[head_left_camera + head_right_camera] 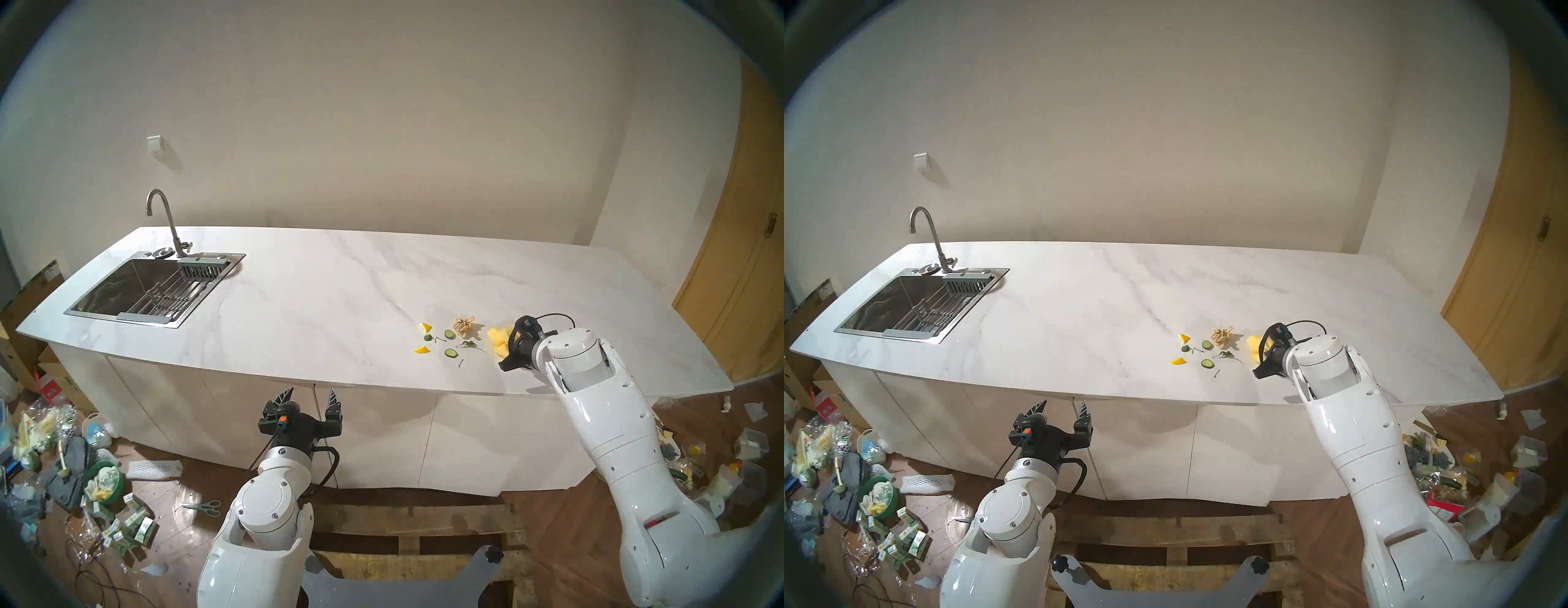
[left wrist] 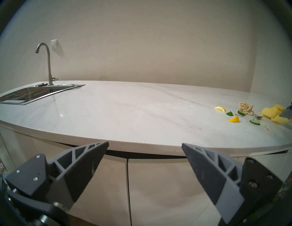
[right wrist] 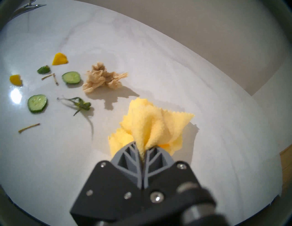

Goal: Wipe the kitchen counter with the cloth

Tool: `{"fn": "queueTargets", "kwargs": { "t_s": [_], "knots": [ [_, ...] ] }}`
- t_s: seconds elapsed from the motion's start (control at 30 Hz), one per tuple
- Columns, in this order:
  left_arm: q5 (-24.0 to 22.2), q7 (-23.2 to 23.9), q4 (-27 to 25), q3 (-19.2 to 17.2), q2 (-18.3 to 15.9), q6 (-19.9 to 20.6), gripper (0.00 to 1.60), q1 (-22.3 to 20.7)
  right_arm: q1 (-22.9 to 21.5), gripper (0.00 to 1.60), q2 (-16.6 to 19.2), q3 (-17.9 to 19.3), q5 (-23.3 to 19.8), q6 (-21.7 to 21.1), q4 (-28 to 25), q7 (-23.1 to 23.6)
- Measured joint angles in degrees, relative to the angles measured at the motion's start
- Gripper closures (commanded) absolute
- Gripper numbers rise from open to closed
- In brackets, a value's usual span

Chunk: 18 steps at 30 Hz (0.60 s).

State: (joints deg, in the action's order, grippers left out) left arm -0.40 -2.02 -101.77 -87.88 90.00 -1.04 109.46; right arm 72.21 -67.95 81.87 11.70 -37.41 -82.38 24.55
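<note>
Right wrist view tells you most of what you need: your right gripper [image 3: 143,150] is clenched on a pinch of the cloth [image 3: 151,126], and the rest of the rag fans out ahead of the fingertips and sits on the kitchen counter [image 3: 158,63], over toward its right end and near the front edge.

For a good wipe I'd press lower first so more fabric lies flat. Right now it looks like a bunched tuft, and a tuft will probably skate over stuff instead of pushing it. Then drag toward the scraps in one slow pass: the beige shreds [image 3: 102,78] are nearest, the green sprig [image 3: 79,105] just beside the cloth's left edge, with the cucumber slices [image 3: 71,77] and the yellow wedges [image 3: 60,59] further out. Keep the pinch tight, or the cloth may slip out mid-drag.

Orientation: the cloth spreads from the pinch like a fan, its long axis roughly crosswise to the gripper, scalloped corners pointing away and out to both sides.

Your left gripper [image 1: 307,401] is released, parked just in front of the counter.
</note>
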Motion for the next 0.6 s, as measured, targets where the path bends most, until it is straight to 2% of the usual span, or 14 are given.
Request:
{"fn": "queueTargets", "kwargs": {
  "t_s": [0.27, 0.6],
  "knots": [
    [0.0, 0.0, 0.0, 0.0, 0.0, 0.0, 0.00, 0.0, 3.6, 1.60, 0.1, -2.5, 0.9, -1.9, -4.8, 0.9],
    [0.0, 0.0, 0.0, 0.0, 0.0, 0.0, 0.00, 0.0, 1.5, 1.60, -2.7, -6.9, 2.4, -3.2, -4.2, -0.4]
  ]
}}
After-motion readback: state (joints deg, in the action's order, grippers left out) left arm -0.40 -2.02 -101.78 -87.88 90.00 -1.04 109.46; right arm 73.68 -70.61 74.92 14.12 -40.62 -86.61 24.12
